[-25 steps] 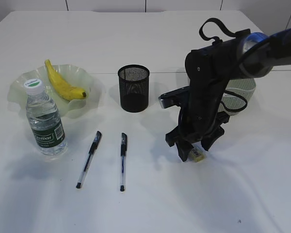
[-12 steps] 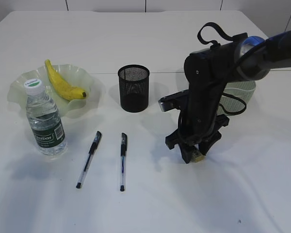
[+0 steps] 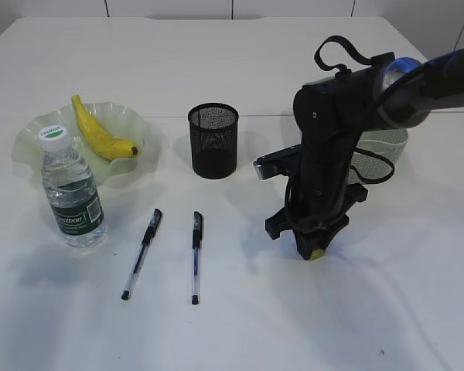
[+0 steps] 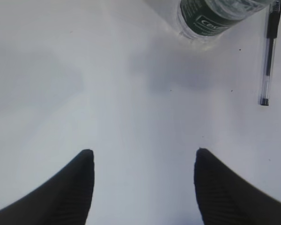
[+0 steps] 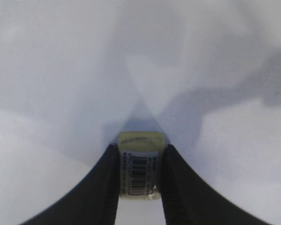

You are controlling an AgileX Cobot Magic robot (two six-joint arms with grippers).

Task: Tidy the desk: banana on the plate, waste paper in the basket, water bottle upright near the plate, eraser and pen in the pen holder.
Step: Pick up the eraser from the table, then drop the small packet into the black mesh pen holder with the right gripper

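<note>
Right gripper (image 5: 138, 176) pinches the small yellowish barcoded eraser (image 5: 139, 171) across its short sides, long axis along the fingers, low over the table. Black mesh pen holder (image 3: 213, 141) stands up-left of it, likely the destination. Left gripper (image 4: 143, 180) gapes wide, holding nothing, farther off.

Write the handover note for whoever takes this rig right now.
Right hand: shut on the eraser, low at the table.
Left hand: open, empty, near the water bottle.
Done: banana on the plate; bottle upright beside it. The basket's contents can't be seen.
Left: eraser into the pen holder, then both pens, which lie on the table.
</note>
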